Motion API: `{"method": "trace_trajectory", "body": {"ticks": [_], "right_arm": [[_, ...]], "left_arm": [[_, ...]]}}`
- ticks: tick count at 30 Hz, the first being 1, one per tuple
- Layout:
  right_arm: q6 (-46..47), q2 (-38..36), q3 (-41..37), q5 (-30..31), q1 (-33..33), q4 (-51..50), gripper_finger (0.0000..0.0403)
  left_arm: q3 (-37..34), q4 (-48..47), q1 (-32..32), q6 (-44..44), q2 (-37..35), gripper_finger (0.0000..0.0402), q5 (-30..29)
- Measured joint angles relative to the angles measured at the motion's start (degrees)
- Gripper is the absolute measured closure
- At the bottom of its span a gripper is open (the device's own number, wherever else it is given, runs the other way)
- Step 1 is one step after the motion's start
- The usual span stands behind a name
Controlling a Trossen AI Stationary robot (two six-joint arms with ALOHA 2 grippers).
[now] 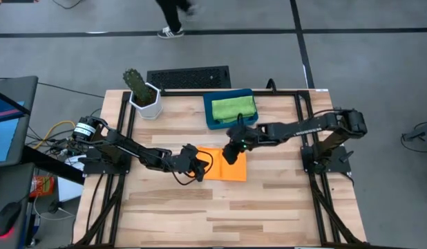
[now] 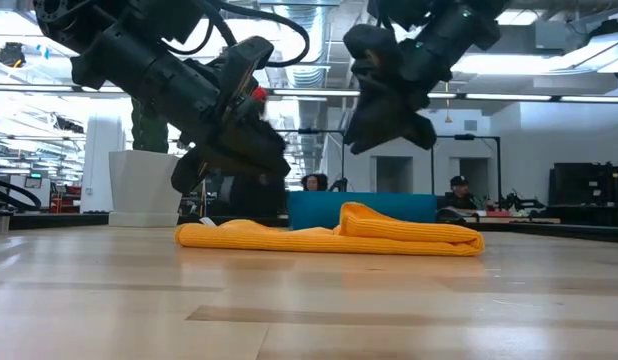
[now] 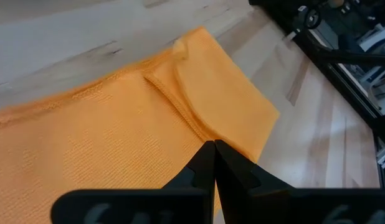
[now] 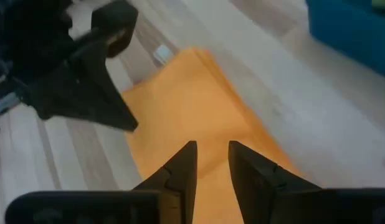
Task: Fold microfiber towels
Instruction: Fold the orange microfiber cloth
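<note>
An orange microfiber towel (image 1: 226, 166) lies folded on the wooden table (image 1: 269, 200), an upper layer with a hemmed edge (image 3: 180, 106) lying over the lower one. My left gripper (image 3: 214, 147) is shut and hangs just above the towel's left end (image 2: 189, 236); the low view shows a gap between them. My right gripper (image 4: 211, 152) is open with nothing between its fingers and is raised over the towel's far part (image 1: 229, 155). A green towel (image 1: 233, 106) lies in a dark-blue tray (image 1: 211, 117) at the far middle.
A cactus in a white pot (image 1: 144, 97) stands at the table's far left corner. A black grille-like panel (image 1: 188, 76) lies beyond the far edge. Bare wood stretches across the table's near half. People sit in the room behind (image 2: 311, 183), and a person's legs (image 1: 173, 17) pass on the floor.
</note>
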Motion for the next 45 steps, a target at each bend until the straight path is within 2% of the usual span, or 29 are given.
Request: {"method": "trace_trajectory", "body": {"ticks": [6,10,15,20,24,27,33,39,45], "right_arm": [[-0.7,-0.97,-0.08,0.93,0.68,-0.42,0.0287],[-0.25,-1.07,-1.21,8.46,7.35,1.59,0.0287],[2.23,-1.0,-9.55,16.95,17.1,16.3,0.0291],[5.51,-0.92,-20.15,24.66,20.15,31.69,0.0313],[-0.56,0.08,-23.2,23.94,20.03,42.49,0.0336],[-1.99,3.23,-23.71,23.45,20.32,44.49,0.0351],[-2.14,13.69,-23.27,22.37,21.97,55.58,0.0383],[-0.77,19.97,-21.25,22.31,21.87,56.61,0.0388],[-1.47,20.79,-18.33,21.39,21.5,51.19,0.038]], "left_arm": [[0.0,-0.03,-0.01,-0.51,0.0,0.0401,1.89],[0.0,2.51,-0.65,0.25,0.0,0.0401,3.34],[0.0,3.96,-2.33,2.7,-0.07,0.0401,3.29],[0.0,0.18,-2.89,2.54,-0.09,0.0401,3.07],[0.0,-1.12,-2.86,1.7,-0.09,0.0401,2.09],[0.0,-1.11,-2.86,1.62,-0.09,0.0401,1.11],[0.0,-1.24,-2.86,0.89,-0.09,0.0401,0.78],[0.0,-2.35,-2.86,-0.34,-0.09,0.0401,0.78],[0.0,-2.65,-2.86,-1.06,-0.09,0.0401,0.79]]}}
